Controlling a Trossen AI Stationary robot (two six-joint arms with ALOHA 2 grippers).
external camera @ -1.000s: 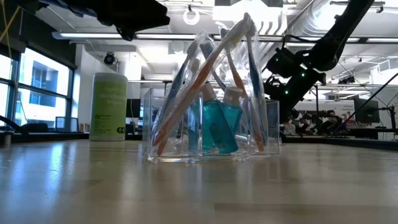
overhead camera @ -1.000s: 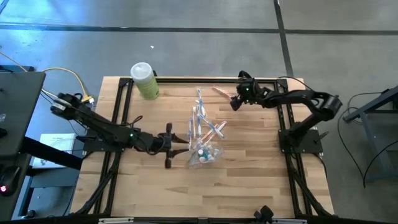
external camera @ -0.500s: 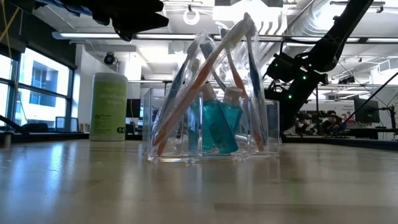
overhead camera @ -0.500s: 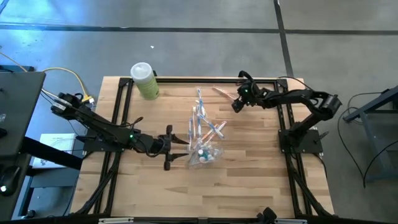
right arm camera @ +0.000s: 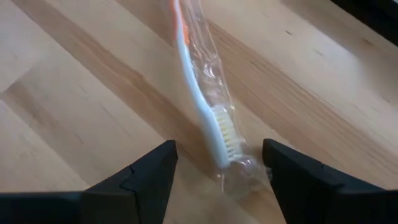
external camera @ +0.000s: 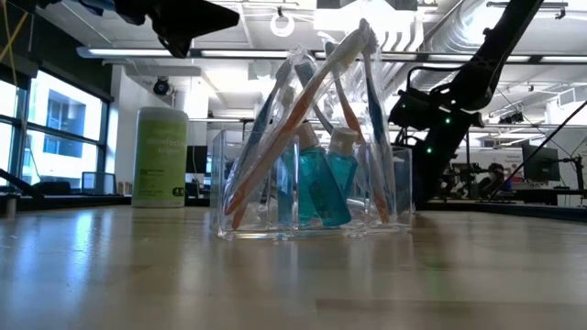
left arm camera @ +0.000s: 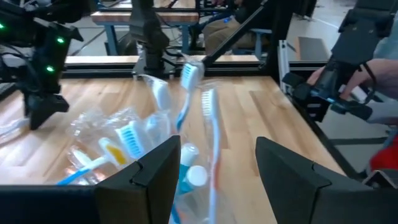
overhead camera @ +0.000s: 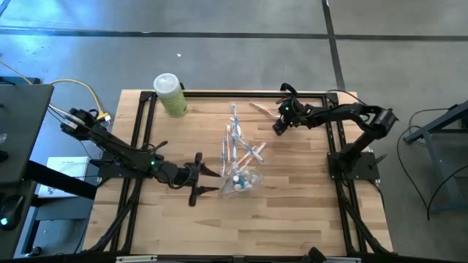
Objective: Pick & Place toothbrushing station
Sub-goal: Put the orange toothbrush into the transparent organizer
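A clear plastic holder (overhead camera: 240, 180) stands on its base near the table's middle, also in the low view (external camera: 229, 188). Several wrapped toothbrushes (overhead camera: 234, 135) with teal and orange parts stick up out of it, and small teal bottles (external camera: 323, 188) stand inside. My left gripper (overhead camera: 208, 179) is open, just left of the holder and raised above the table; the holder (left arm camera: 186, 171) shows ahead between its fingers. One loose wrapped toothbrush (overhead camera: 259, 108) lies flat at the far right. My right gripper (overhead camera: 278, 126) is open above it, a finger on either side of its bristle head (right arm camera: 225, 140).
A light-green bottle with a white cap (overhead camera: 170, 95) stands at the far left corner, also in the low view (external camera: 160, 156). Black frame rails (overhead camera: 146, 131) run along the table's left, right and far sides. Bare wood lies near the front edge.
My left gripper has moved a little toward the table's near edge, opening wider. My right gripper has shifted slightly toward the near edge beside the loose toothbrush. The holder and toothbrushes have stayed still.
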